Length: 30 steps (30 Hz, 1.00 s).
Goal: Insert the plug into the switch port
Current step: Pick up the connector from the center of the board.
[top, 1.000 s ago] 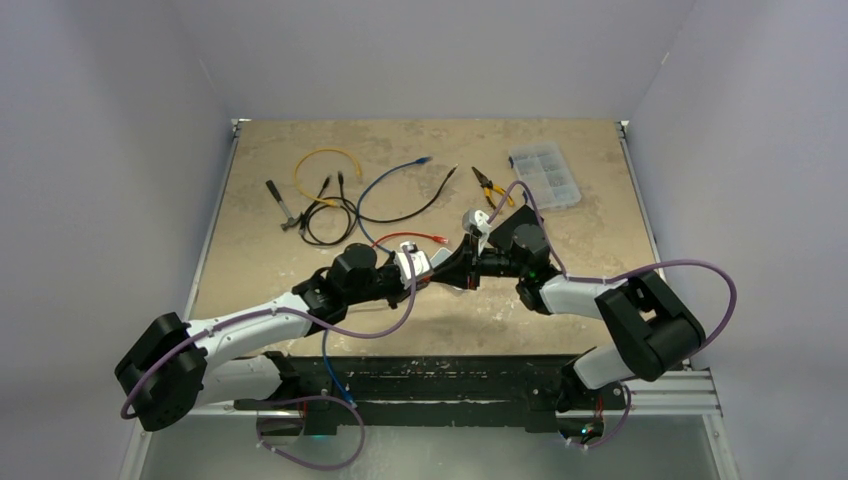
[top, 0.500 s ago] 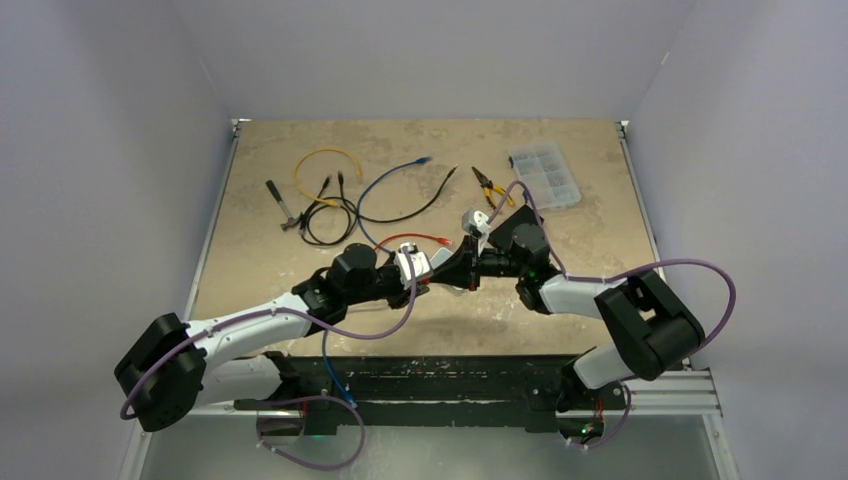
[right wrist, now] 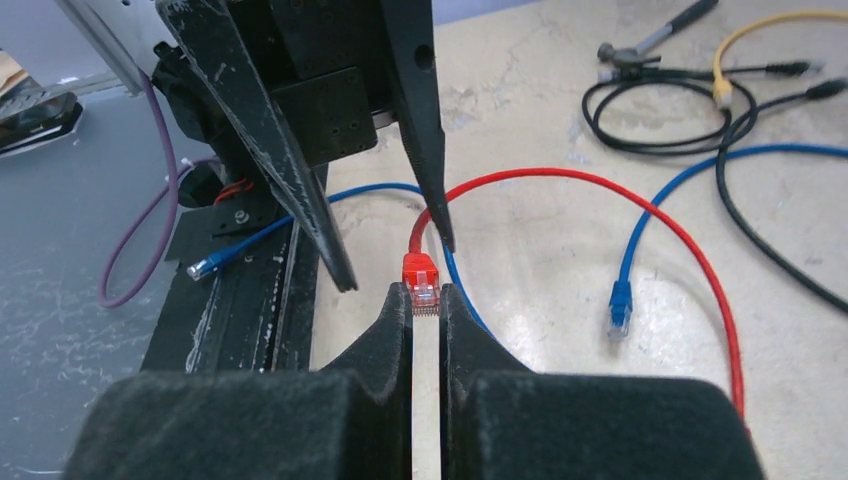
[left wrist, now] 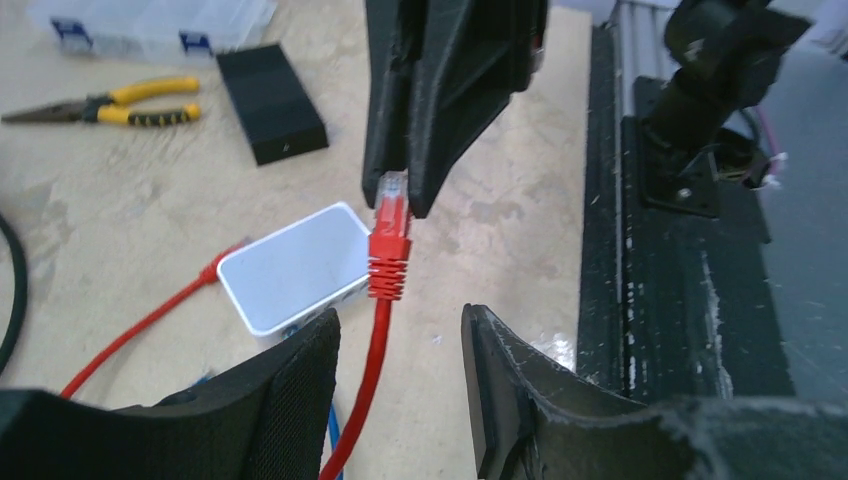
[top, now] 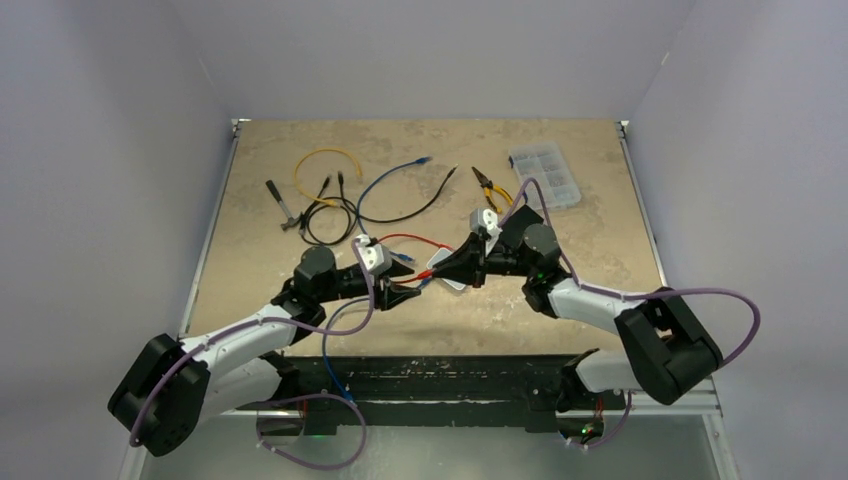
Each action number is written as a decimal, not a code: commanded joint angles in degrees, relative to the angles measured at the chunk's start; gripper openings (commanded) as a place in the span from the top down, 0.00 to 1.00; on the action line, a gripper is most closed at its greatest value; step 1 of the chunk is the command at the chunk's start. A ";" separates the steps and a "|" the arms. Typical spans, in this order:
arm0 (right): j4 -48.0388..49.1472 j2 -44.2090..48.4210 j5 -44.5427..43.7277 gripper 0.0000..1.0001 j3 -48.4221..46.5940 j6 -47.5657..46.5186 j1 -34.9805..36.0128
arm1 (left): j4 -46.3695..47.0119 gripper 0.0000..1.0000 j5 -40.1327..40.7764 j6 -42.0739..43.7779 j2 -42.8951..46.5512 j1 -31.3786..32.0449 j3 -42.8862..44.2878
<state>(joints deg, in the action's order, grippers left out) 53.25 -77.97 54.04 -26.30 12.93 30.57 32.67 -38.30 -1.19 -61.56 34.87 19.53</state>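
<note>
Our right gripper (right wrist: 425, 296) is clamped on the red plug (right wrist: 421, 272), low at the centre of its wrist view. The plug's long axis runs up-down, tip toward the camera. Our left gripper (left wrist: 400, 325) stands apart below it. We see the white switch (left wrist: 295, 262) lying left of the plug on the table (left wrist: 120, 210).

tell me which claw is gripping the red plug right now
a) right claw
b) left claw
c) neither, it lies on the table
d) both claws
a: the right claw is shut on the red plug, pinching its tip between its fingers, while the left claw stands open below the plug and does not grip it.
</note>
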 commanded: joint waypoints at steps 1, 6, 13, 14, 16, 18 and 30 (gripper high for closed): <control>-1.30 3.49 1.83 1.00 -0.91 -2.77 -0.07 | 13.58 0.53 -8.63 -6.03 3.10 -0.59 -2.30; -4.96 5.80 1.85 1.00 -2.73 -5.24 -0.07 | 17.24 0.53 -10.74 -8.21 4.02 -0.60 -3.22; -7.33 8.99 3.53 1.00 -3.81 -8.97 -0.07 | 20.31 0.55 -10.59 -9.78 3.29 -0.60 -3.64; -7.29 9.12 4.13 1.00 -3.88 -9.24 -0.04 | 20.44 0.55 -10.11 -9.79 2.96 -0.60 -3.67; -7.69 9.20 4.64 1.00 -4.05 -9.90 -0.07 | 22.04 0.55 -8.74 -11.16 2.07 -0.60 -3.77; -8.36 8.88 5.30 1.00 -4.32 -10.55 -0.05 | 26.41 0.55 -9.04 -13.97 0.51 -0.60 -4.06; -8.11 7.52 7.83 1.00 -4.70 -10.98 0.01 | 24.86 0.56 -8.91 -12.90 -3.37 -0.60 -1.64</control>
<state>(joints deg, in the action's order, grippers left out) 43.81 -70.91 60.03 -28.49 3.05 30.57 59.31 -47.11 -16.80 -64.73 34.50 16.03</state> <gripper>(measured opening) 0.042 0.449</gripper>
